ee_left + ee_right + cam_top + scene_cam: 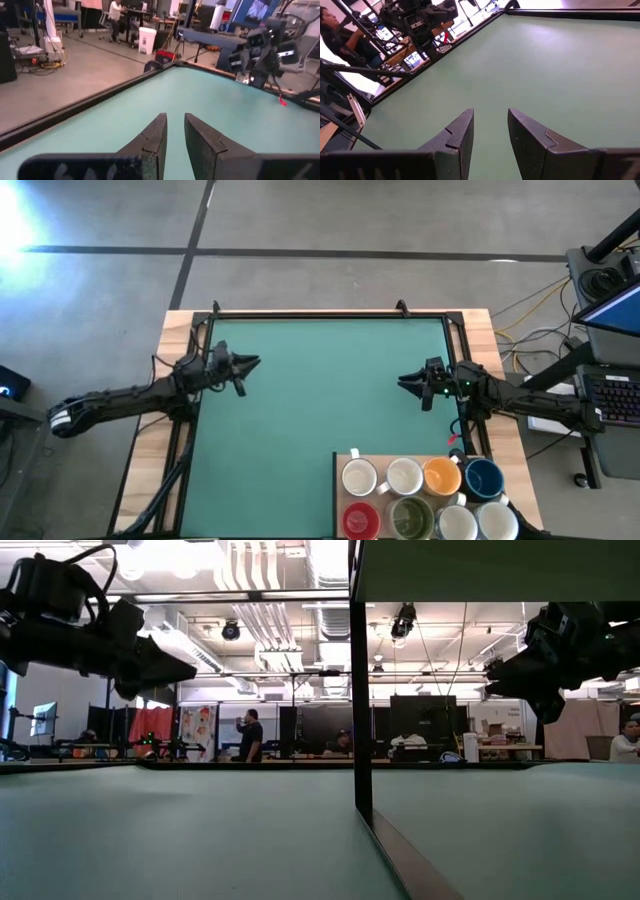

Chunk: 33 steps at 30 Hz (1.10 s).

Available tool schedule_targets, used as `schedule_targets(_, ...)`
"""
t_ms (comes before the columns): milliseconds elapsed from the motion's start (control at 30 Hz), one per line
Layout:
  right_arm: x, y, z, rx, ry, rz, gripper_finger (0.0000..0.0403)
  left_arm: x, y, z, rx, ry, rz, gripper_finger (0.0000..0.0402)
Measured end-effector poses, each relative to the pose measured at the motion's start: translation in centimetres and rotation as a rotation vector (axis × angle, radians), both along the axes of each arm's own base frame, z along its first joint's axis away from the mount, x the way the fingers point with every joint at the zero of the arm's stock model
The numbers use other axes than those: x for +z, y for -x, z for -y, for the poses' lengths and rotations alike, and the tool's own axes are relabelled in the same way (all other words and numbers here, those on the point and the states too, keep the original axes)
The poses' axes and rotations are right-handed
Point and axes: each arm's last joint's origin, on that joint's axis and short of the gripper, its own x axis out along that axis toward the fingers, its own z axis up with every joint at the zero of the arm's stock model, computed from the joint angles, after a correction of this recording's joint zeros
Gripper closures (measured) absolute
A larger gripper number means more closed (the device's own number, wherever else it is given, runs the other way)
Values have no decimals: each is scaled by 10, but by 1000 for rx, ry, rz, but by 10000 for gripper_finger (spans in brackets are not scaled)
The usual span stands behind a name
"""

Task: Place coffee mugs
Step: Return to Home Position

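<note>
Eight coffee mugs (404,476) sit on one shelf (339,492)

The high view's bottom edge cuts off the shelf (337,490) and its near row: red mug (360,522), olive-green-lined mug (411,518), white mug (457,524), end white mug (497,522). Their handles are too small to tell.

Eight coffee mugs (404,476) are standing upright, mouths up, crowding one desk (320,400) corner in two rows: two white, orange mug (442,475), dark blue mug (484,477); red mug (361,520), olive-lined mug (411,517), two white.
</note>
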Motion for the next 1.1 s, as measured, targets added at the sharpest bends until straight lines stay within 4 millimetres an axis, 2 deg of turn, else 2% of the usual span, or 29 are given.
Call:
schedule_targets(333, 0, 0, 0, 0, 0, 0, 294, -10, 17, 8, -1, 47, -98, 352)
schedule_targets(833, 0, 0, 0, 0, 0, 0, 294, 11, 29, 14, -14, -47, 100, 352)
schedule_targets(1100, 0, 0, 0, 0, 0, 0, 294, 12, 28, 14, -14, -46, 98, 352)
